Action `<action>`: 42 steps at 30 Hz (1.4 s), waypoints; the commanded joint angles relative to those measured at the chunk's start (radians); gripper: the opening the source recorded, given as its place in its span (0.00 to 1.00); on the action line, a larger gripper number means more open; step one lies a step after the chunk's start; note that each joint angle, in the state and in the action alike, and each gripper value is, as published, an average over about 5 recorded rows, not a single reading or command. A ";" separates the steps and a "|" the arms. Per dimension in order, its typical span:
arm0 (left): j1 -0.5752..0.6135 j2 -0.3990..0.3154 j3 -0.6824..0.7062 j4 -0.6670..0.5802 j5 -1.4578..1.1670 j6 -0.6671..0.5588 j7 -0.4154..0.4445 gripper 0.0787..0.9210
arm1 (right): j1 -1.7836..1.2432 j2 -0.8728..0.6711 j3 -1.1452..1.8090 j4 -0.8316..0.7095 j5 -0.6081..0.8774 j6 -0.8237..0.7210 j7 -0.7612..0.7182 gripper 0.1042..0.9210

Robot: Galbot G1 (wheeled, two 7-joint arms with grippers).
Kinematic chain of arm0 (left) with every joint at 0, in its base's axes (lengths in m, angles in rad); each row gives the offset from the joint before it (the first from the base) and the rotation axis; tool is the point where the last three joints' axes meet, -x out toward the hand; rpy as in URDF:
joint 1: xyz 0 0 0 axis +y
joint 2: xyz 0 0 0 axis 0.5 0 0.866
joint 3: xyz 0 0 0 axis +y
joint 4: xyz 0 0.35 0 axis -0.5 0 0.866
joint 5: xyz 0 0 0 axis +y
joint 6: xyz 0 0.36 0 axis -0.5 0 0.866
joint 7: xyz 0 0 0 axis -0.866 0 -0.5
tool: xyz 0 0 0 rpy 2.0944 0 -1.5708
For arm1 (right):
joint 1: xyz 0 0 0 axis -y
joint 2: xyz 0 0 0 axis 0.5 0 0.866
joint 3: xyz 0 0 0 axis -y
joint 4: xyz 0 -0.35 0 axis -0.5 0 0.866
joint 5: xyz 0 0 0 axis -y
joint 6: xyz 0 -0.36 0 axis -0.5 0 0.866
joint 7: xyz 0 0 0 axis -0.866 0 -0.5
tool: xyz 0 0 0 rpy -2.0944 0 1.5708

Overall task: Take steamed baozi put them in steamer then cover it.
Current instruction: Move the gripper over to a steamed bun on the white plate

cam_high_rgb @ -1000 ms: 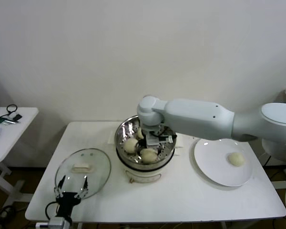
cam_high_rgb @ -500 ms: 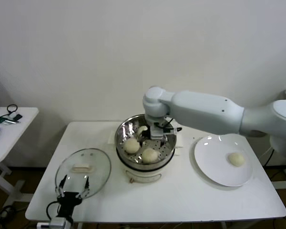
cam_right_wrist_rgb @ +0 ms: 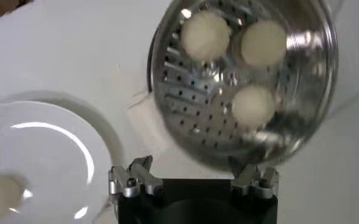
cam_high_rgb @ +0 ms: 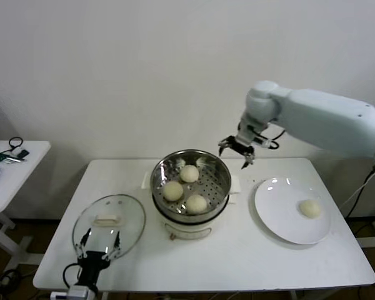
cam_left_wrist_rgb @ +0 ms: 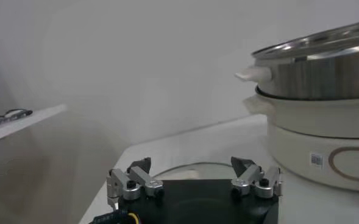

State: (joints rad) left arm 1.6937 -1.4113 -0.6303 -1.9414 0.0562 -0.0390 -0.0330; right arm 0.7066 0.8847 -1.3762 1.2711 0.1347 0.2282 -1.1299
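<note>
Three smooth cream baozi (cam_high_rgb: 189, 174) in steel steamer (cam_high_rgb: 220, 187), desk centre; fourth (cam_high_rgb: 310, 209) on plate (cam_high_rgb: 275, 200). Right end effector (cam_high_rgb: 237, 147) spread, empty, above far edge; left end effector (cam_high_rgb: 98, 242) spread over glass cover (cam_high_rgb: 126, 215), near-left corner.

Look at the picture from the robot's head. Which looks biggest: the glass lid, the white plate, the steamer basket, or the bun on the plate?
1. Steamer basket, white plate and glass lid: they look about alike, too close to rank.
2. Bun on the plate: clearly the smallest.
</note>
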 commanded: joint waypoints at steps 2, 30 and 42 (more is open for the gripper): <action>0.001 0.000 0.000 0.000 0.002 0.000 0.001 0.88 | -0.068 -0.277 -0.023 -0.050 0.171 -0.256 0.031 0.88; 0.009 -0.020 0.012 0.007 0.036 0.002 -0.002 0.88 | -0.753 -0.258 0.684 -0.422 -0.370 -0.160 -0.041 0.88; 0.003 -0.025 -0.001 0.017 0.032 0.002 -0.003 0.88 | -0.753 -0.133 0.711 -0.534 -0.421 -0.133 -0.034 0.88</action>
State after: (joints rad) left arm 1.6958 -1.4361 -0.6300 -1.9259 0.0892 -0.0367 -0.0361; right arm -0.0024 0.6778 -0.7259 0.8260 -0.2245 0.0834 -1.1645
